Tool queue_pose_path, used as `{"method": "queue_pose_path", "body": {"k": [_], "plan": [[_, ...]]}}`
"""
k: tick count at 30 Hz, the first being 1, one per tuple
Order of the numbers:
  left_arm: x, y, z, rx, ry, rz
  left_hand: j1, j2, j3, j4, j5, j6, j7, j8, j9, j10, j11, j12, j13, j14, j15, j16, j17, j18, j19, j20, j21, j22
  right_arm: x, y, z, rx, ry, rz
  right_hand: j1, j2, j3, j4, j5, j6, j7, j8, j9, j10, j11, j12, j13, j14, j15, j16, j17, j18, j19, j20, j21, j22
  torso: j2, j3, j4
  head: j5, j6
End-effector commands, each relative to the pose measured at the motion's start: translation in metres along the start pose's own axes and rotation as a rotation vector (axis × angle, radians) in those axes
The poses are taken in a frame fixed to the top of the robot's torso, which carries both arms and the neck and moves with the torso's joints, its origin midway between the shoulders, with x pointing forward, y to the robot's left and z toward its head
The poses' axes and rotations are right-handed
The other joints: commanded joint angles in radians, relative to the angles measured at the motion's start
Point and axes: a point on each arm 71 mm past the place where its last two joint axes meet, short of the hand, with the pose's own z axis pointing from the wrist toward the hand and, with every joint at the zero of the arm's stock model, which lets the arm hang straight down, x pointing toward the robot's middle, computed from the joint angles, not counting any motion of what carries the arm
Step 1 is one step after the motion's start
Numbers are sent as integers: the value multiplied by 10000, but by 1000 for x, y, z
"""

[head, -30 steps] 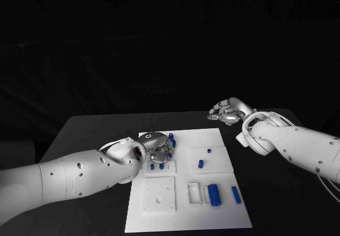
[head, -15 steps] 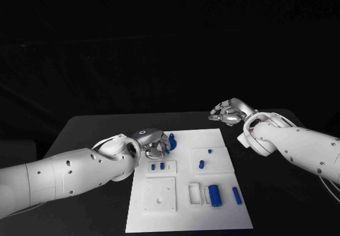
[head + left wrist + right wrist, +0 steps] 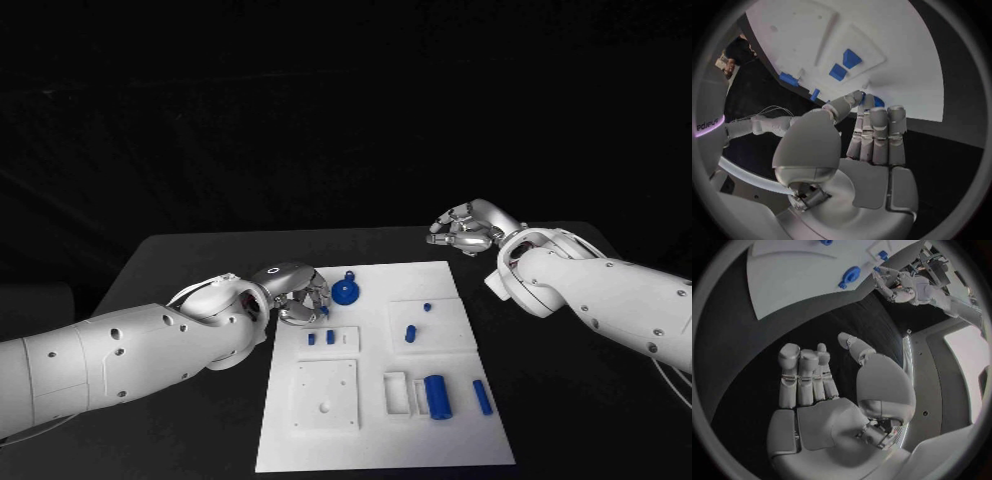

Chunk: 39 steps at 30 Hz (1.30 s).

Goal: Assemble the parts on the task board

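Note:
The white task board (image 3: 378,440) lies in the middle of the black table. A round blue part (image 3: 346,291) rests near the board's far left corner. My left hand (image 3: 296,296) hovers at the board's left edge, just left of that part, fingers curled and holding a small blue piece. In the left wrist view the left hand (image 3: 870,135) shows curled fingers, with the round blue part (image 3: 879,102) peeking past them. My right hand (image 3: 464,232) hangs off the board beyond its far right corner. In its wrist view the right hand (image 3: 814,385) is empty with fingers extended.
Two short blue pegs (image 3: 320,338) stand in a block left of the board's centre. A thick blue cylinder (image 3: 436,396) and a slim blue bar (image 3: 480,396) lie at the front right. Two small blue pieces (image 3: 410,333) sit mid-right.
My left hand has drawn back to the left off the round blue part, leaving it lying uncovered on the board. The right hand has stayed in place.

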Motion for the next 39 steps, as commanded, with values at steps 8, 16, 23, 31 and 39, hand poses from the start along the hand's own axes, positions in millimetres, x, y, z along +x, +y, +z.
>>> {"method": "queue_pose_path", "body": {"k": [8,16,23,31,39], "plan": [[2,1,-1,-23,256,-111,-10,40,58,-27,23,97,-2,30,16,96,-16,-52,-5,68,-6,35,-17,543,27,-212,68,142,2,0,-1,-101,143,-16,-16,89,-40,-40,39,5,55,-42,11,-87,2,58,-18,50,-40,-41,16,848,-1,-86,-38,47,3,1,-14,32,-6],[6,2,-2,-82,387,-146,-13,42,60,-26,18,98,-2,29,14,99,-16,-55,-5,72,-6,35,-18,542,30,-212,69,142,2,0,-1,-104,140,-14,-17,89,-40,-42,38,6,55,-43,12,-88,2,59,-19,50,-40,-42,17,848,-1,-86,-39,48,4,16,-15,36,-18],[11,3,-3,-115,425,-186,-13,45,66,-26,10,96,-1,27,11,102,-17,-61,-7,75,-6,34,-21,542,32,-213,70,142,2,0,-1,-106,140,-13,-19,91,-41,-44,39,6,55,-44,13,-88,2,60,-21,50,-40,-43,18,848,0,-86,-40,50,7,18,-21,65,-20],[13,6,-1,-203,494,-166,-16,47,72,-24,5,91,1,22,8,102,-16,-70,-9,77,-6,31,-23,541,34,-214,70,141,2,1,-1,-115,150,-9,-20,93,-41,-46,39,6,55,-45,14,-89,3,61,-23,51,-40,-44,19,848,0,-85,-42,51,7,15,-22,42,-19],[15,6,0,-231,535,-149,-14,50,82,-25,-1,83,4,16,3,97,-14,-82,-12,77,-4,27,-27,541,34,-214,70,140,2,1,-1,-111,150,-10,-23,94,-42,-47,39,7,56,-45,16,-90,3,63,-26,51,-40,-45,20,848,0,-85,-44,53,8,12,-23,36,-21]]}}
